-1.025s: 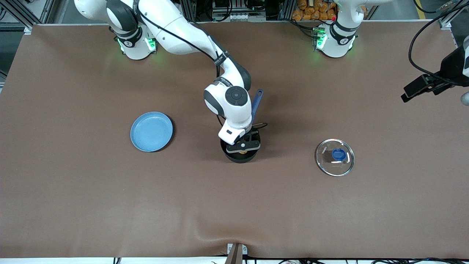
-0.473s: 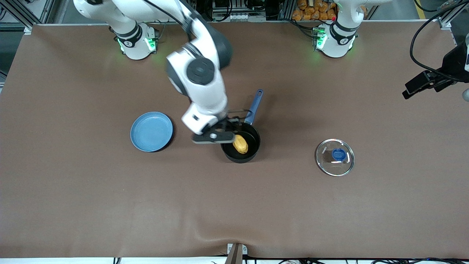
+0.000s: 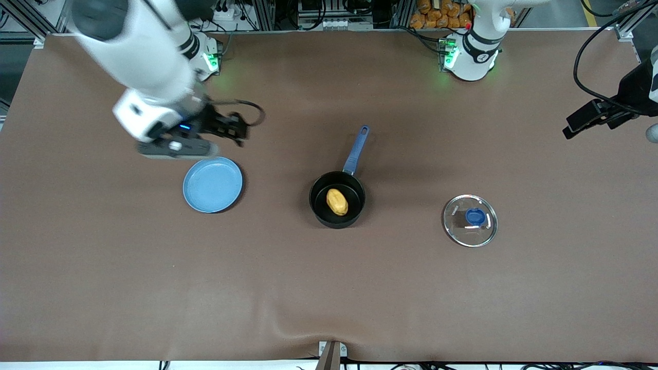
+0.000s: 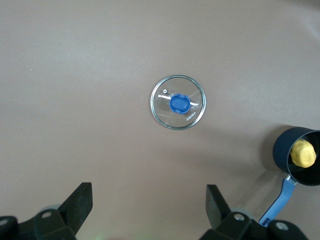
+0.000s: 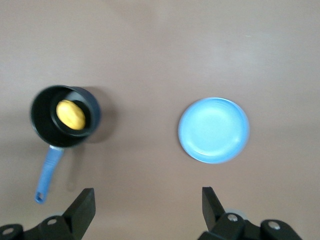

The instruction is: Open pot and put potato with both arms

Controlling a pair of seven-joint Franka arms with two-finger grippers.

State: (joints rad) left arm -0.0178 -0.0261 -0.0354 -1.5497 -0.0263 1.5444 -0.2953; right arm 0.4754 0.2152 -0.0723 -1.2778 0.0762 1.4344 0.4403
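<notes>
My right pincer point(image 3: 226, 128) hangs high over the table just above the plate point(image 3: 213, 184), toward the right arm's end, its fingers point(image 5: 82, 210) spread apart and holding nothing. My left pincer point(image 3: 586, 121) waits high over the left arm's end of the table, fingers point(image 4: 80, 202) wide apart and empty too.

The potato point(image 3: 336, 201) lies in the pot point(image 3: 337, 200) at mid-table, its long axis slanting across the line of the blue handle point(image 3: 356, 149), which points toward the bases' edge. The lid point(image 3: 470, 220) lies flat on the table, knob up, between the pot and the left arm's end.

By my reckoning the task is done; if anything follows, the lid lies under my left pincer, the nearer one.

In the front view my right pincer is blurred, and the left arm is cut off at the frame's edge.
</notes>
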